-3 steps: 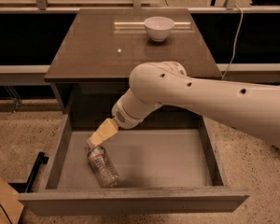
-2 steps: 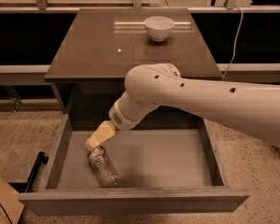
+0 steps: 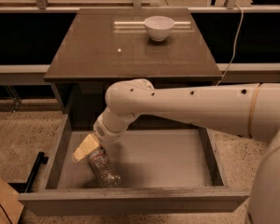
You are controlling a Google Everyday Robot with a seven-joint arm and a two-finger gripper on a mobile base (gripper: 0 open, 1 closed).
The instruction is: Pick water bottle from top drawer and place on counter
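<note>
shifted down-left since earlier, bringing the gripper (image 3: 85, 148) to the neck of the water bottle (image 3: 105, 169), lying lower left in the top drawer (image 3: 177, 157). not clamped yet. should centre over the ribbed body, close gently, lift clear toward the counter (image 3: 130, 50).

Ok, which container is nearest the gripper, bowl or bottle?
The water bottle, lying in the top drawer right beside the gripper; the white bowl sits far off on the counter.
</note>
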